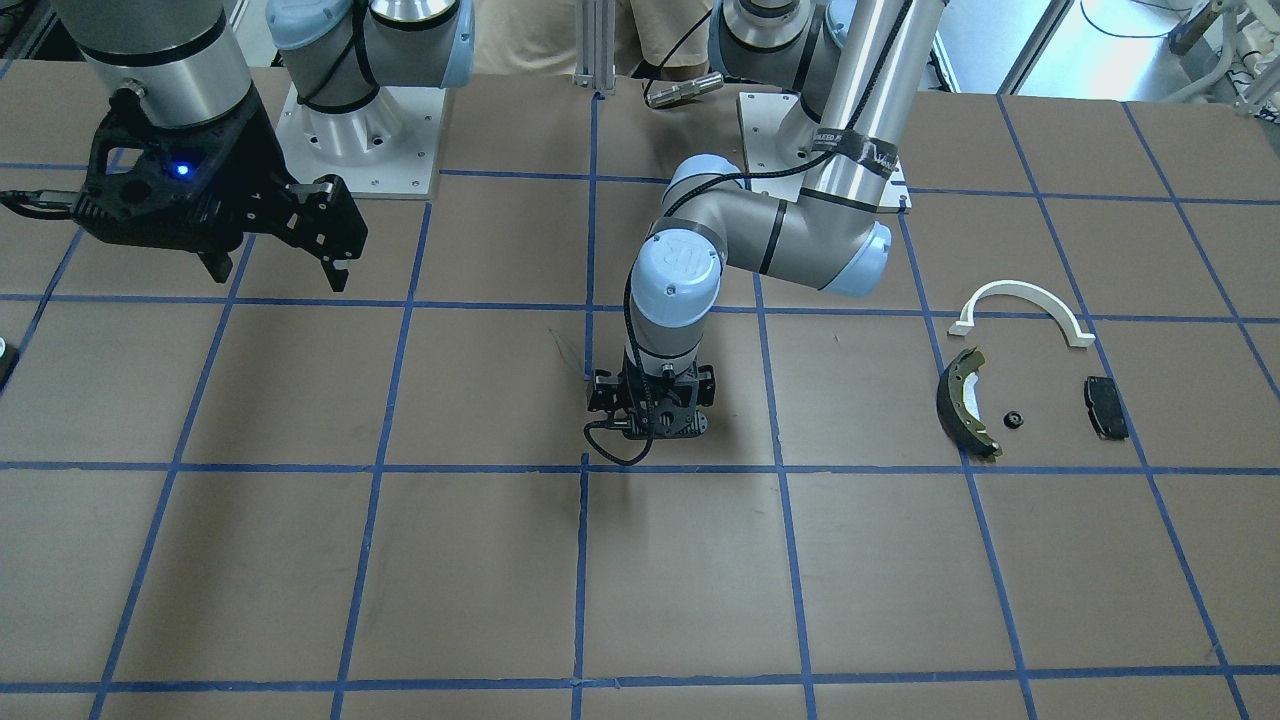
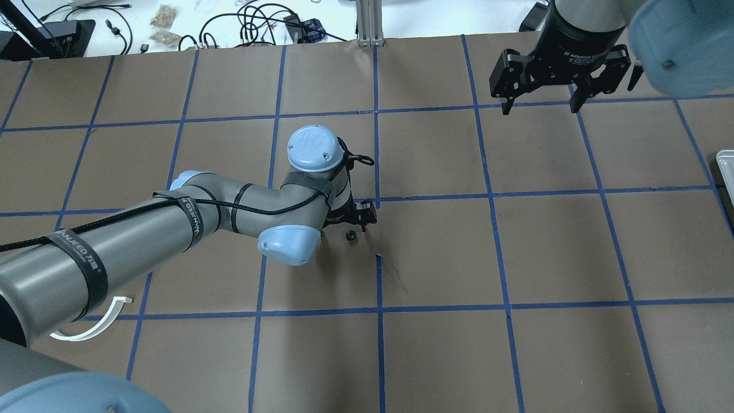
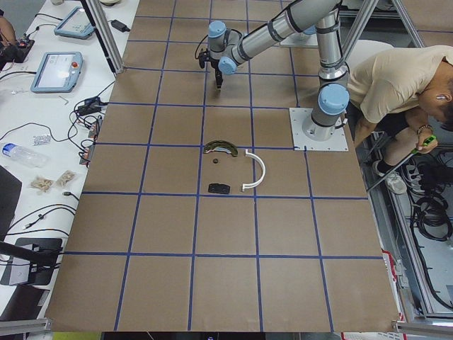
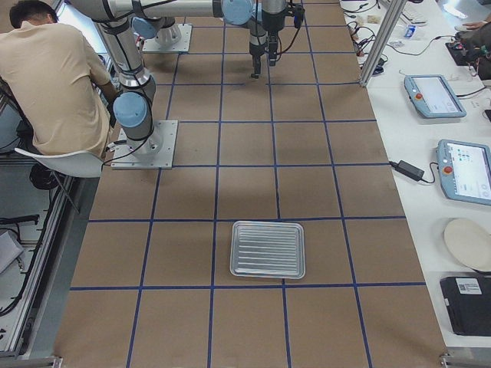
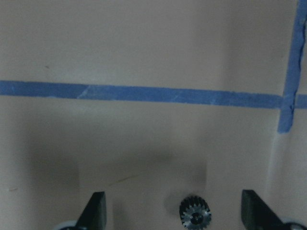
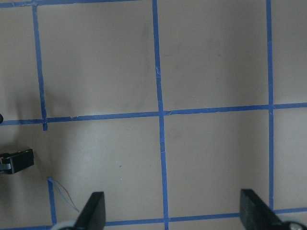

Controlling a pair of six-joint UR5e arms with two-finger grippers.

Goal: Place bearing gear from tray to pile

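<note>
A small black toothed bearing gear (image 5: 195, 213) lies on the brown table paper, also seen in the overhead view (image 2: 350, 234). My left gripper (image 5: 173, 210) is open and low over it, with a finger on either side and neither touching. The pile lies apart: a white arch (image 1: 1025, 303), a dark brake shoe (image 1: 965, 402), a black pad (image 1: 1105, 407) and another small gear (image 1: 1013, 420). My right gripper (image 2: 539, 106) is open, empty and raised. The metal tray (image 4: 268, 249) shows nothing in it.
Blue tape lines (image 5: 144, 92) cross the table in a grid. A thin loose strand (image 2: 393, 272) lies near the left gripper. A seated person (image 4: 54, 84) is by the arm bases. The tray's corner shows at the overhead view's right edge (image 2: 725, 166).
</note>
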